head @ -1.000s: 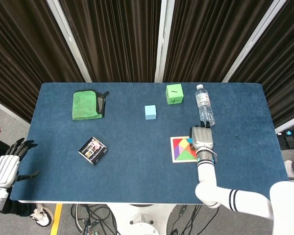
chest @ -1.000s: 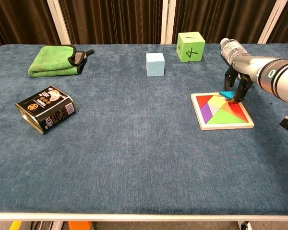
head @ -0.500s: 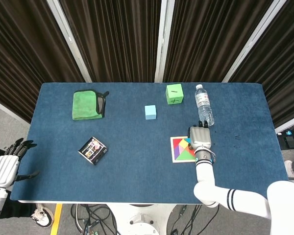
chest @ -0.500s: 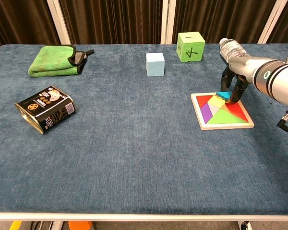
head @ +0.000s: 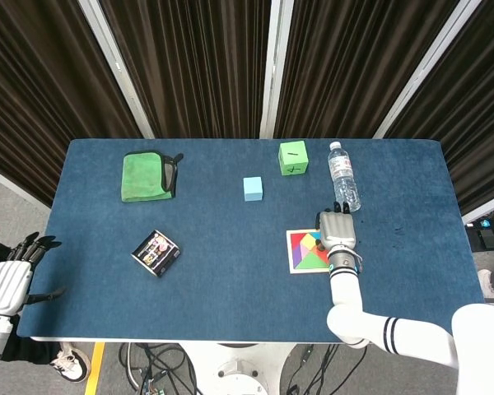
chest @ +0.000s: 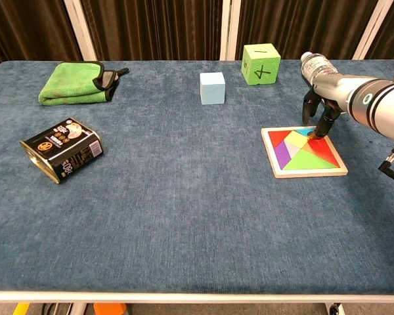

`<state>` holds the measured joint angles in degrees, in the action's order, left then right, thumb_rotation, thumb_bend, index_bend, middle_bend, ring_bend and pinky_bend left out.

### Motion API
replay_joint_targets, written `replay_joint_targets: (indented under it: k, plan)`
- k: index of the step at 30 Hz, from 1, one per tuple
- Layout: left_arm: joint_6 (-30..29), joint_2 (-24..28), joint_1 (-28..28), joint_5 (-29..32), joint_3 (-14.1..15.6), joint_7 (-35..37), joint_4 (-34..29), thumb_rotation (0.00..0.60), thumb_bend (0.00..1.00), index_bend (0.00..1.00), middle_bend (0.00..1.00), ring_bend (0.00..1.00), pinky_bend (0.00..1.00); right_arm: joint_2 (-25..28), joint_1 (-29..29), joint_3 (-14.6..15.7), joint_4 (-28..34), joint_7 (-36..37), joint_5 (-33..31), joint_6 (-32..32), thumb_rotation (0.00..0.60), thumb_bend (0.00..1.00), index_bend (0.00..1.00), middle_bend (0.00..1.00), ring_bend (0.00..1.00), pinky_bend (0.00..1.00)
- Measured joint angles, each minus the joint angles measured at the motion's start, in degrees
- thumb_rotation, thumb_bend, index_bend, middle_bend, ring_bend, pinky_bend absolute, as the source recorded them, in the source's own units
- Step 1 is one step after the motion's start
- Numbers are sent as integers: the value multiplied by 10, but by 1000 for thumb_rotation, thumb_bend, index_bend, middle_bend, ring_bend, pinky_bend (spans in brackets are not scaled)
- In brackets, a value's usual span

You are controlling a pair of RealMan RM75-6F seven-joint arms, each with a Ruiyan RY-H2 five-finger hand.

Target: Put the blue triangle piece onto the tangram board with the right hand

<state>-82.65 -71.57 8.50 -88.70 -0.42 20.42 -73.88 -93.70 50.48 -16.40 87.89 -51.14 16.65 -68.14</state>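
Head view: tangram board [head: 308, 251] lies on the blue surface [head: 230, 288], taken as landmark. Right hand [head: 336, 230] sits over the board's far right corner, fingers pointing down at it; blue triangle piece is hidden under the hand here, so grasp cannot be told from this view. Water bottle [head: 342, 176] lies just beyond the board, green cube [head: 293, 157] further beyond and a bit left, light blue cube [head: 252, 188] beyond-left of the board. Black can [head: 156, 252] well left of the board, green cloth [head: 147, 175] far left and beyond. Left hand [head: 15, 276] hangs off the surface's left edge, well apart from the board, fingers spread, holding nothing. Chest view: right hand [chest: 319, 113] has dark fingertips [chest: 318, 129] down at the board's [chest: 304, 152] far edge; blue triangle piece [chest: 306, 130] shows only as a thin sliver at that far edge beside the fingertips, apparently lying in the board. The fingers no longer pinch it. Bottle [chest: 314, 64] just behind the hand, green cube [chest: 261, 63] beyond-left, light blue cube [chest: 212, 88] left, can [chest: 61, 149] and cloth [chest: 75, 82] far left.
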Motion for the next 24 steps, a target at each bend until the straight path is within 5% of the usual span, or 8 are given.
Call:
replay_joint_targets:
  k: [16,24]
  plan:
    - [-6,5,-2,0,-2,-5,-8,600,74,219,155,38,154,37,-14,-1,83,45,72,-6,600,221,425,272,45,0]
    - [-19,20,-4,-1,-7,-34,-40,600,74,219,155,38,154,109,-68,32,200,94,251,-74,600,220,381,248,28,0]
